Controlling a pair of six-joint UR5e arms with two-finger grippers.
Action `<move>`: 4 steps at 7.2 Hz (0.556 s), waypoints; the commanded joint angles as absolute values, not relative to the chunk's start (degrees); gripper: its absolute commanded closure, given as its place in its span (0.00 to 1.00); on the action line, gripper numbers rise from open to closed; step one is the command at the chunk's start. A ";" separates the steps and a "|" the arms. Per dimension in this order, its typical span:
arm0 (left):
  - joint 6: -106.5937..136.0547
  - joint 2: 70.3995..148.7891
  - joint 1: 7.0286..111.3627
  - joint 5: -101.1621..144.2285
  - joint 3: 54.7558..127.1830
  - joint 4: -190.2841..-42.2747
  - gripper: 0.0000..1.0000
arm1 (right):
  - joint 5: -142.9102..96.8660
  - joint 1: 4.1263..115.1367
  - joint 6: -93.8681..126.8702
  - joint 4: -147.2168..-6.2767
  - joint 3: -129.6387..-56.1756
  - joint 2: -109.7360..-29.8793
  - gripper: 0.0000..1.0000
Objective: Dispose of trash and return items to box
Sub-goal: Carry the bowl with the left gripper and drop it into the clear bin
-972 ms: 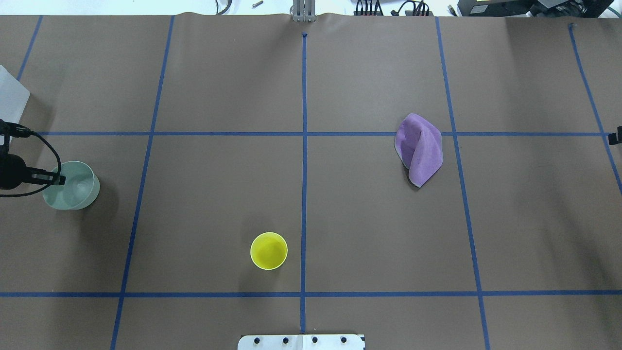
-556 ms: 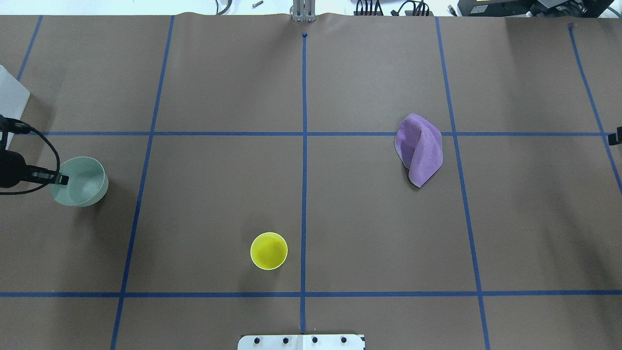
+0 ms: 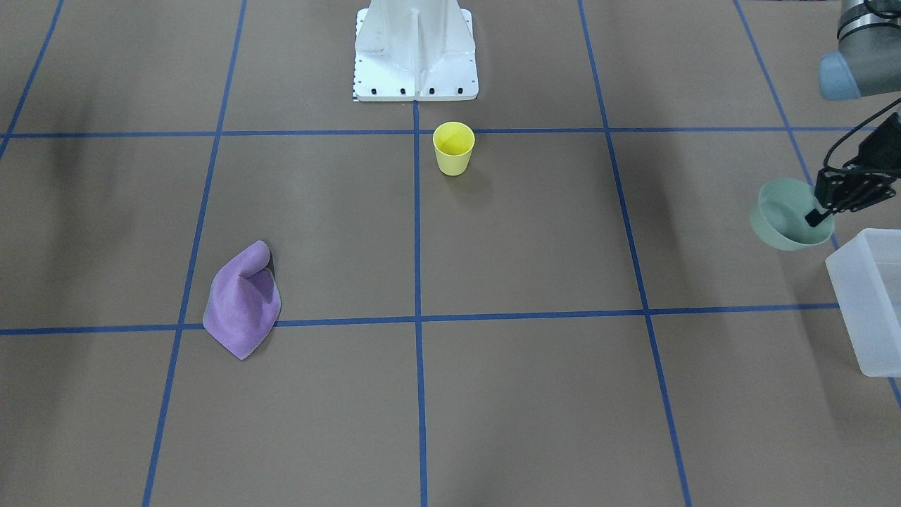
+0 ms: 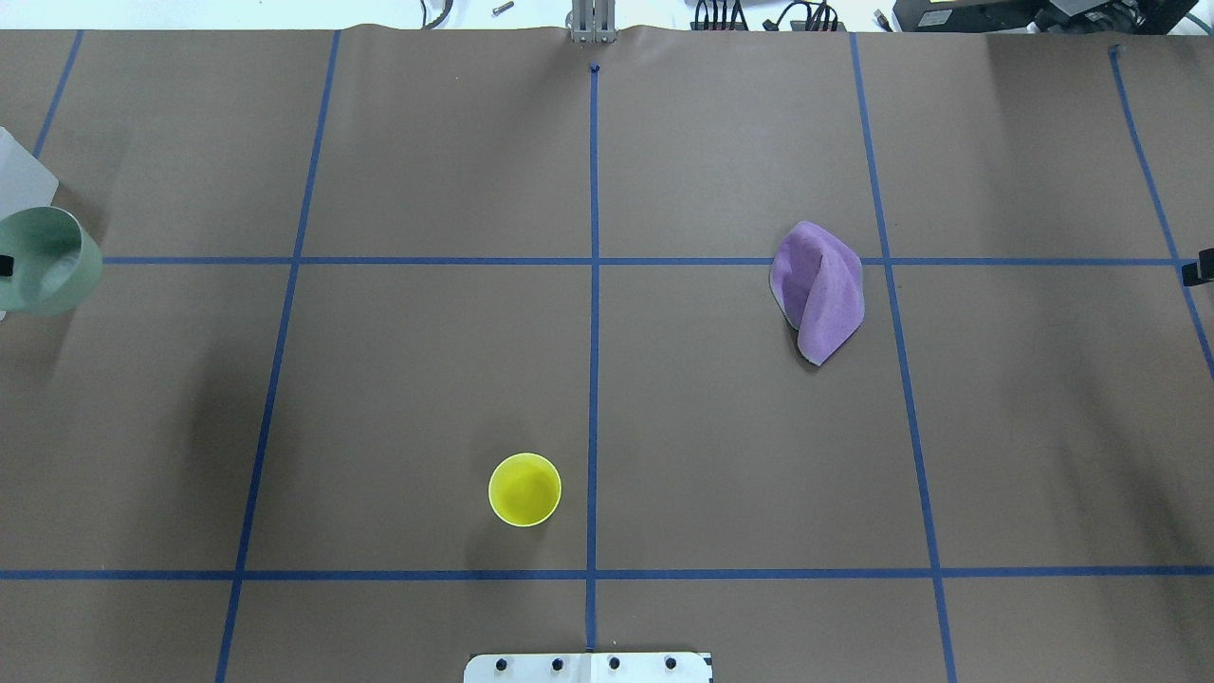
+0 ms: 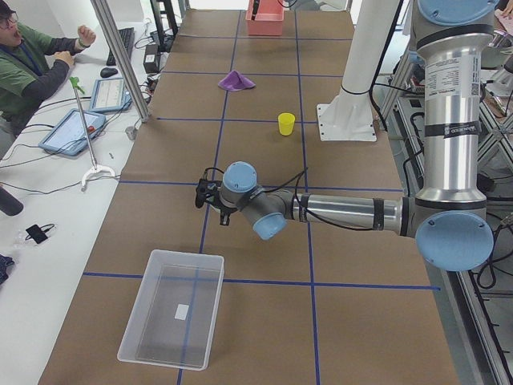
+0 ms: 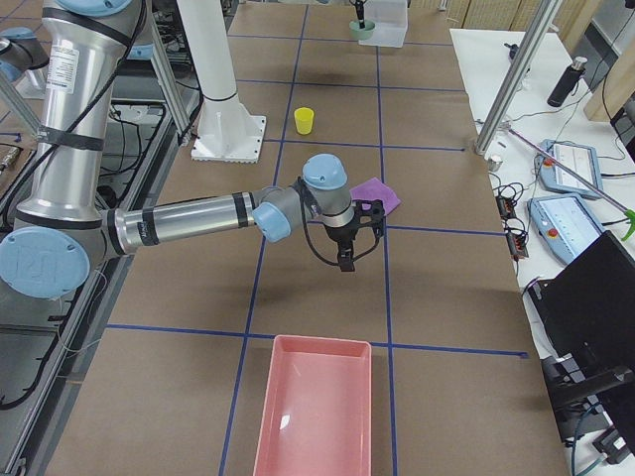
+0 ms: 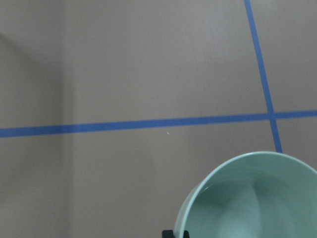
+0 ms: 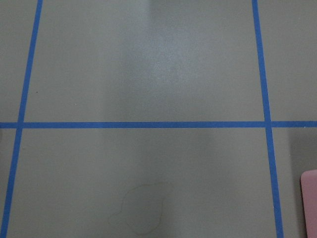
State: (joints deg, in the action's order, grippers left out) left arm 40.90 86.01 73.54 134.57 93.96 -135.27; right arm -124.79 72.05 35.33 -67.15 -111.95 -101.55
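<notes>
My left gripper is shut on the rim of the pale mint-green bowl and holds it tilted above the table, beside the translucent white box. In the overhead view the bowl is at the left edge, just in front of the box's corner. The left wrist view shows the bowl at the bottom right. The yellow cup stands upright near the robot base and also shows in the front view. My right gripper hangs over the table between the purple cloth and the pink bin; I cannot tell whether it is open or shut.
A crumpled purple cloth lies on the right half of the table. A pink bin stands at the table's right end. The white robot base is behind the cup. Blue tape lines grid the brown table cover.
My left gripper has carried the bowl up, to the left and away from the robot, toward the box. The arm has mostly left the overhead view. Cup and cloth have not moved.
</notes>
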 commanded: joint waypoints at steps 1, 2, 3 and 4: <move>22.77 90.85 82.66 135.09 93.00 -119.36 1.00 | -124.80 71.72 35.33 -67.15 -111.88 -101.51 0.00; 13.02 94.62 85.92 134.91 88.38 -113.70 1.00 | -124.80 71.46 35.33 -67.15 -111.88 -101.51 0.00; 7.44 99.53 88.57 134.91 78.93 -113.90 1.00 | -124.80 71.28 35.33 -67.15 -111.88 -101.51 0.00; 4.95 104.54 88.85 134.74 69.01 -114.95 1.00 | -124.80 71.19 35.33 -67.06 -111.88 -101.51 0.00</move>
